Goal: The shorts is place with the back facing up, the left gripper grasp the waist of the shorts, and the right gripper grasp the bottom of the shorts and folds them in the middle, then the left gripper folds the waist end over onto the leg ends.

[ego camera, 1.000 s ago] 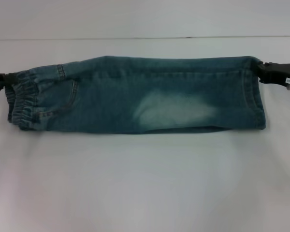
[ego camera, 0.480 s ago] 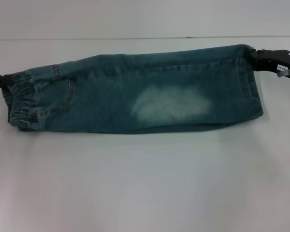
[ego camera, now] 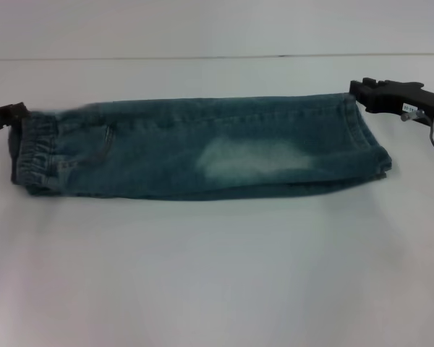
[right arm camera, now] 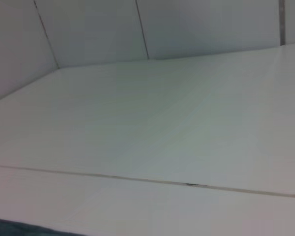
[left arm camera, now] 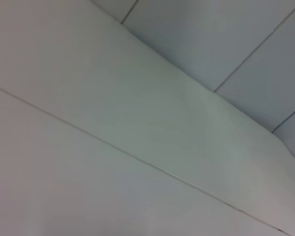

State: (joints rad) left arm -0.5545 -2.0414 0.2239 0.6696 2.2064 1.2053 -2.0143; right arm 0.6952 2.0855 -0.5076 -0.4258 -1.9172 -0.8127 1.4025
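Note:
The shorts [ego camera: 202, 155] lie folded lengthwise in a long strip across the white table, with a back pocket [ego camera: 87, 148] facing up. At the strip's left end is the waist [ego camera: 32, 152], puckered and darker. My left gripper [ego camera: 18, 114] is opening at its far corner. The bottom of the shorts [ego camera: 365, 137] forms the right end, with the two leg ends stacked. My right gripper [ego camera: 356, 92] is opening at the far corner of that hem. The right wrist view catches only a sliver of the shorts [right arm camera: 10, 228]. No denim appears in the left wrist view.
A thin seam [ego camera: 202, 56] crosses the white table behind the shorts and shows as the seam [right arm camera: 187, 184] in the right wrist view. Tiled wall [left arm camera: 226, 39] stands beyond the table. Bare tabletop [ego camera: 217, 275] stretches in front of the shorts.
Both grippers have begun to open. The far edge of the shorts now runs straight.

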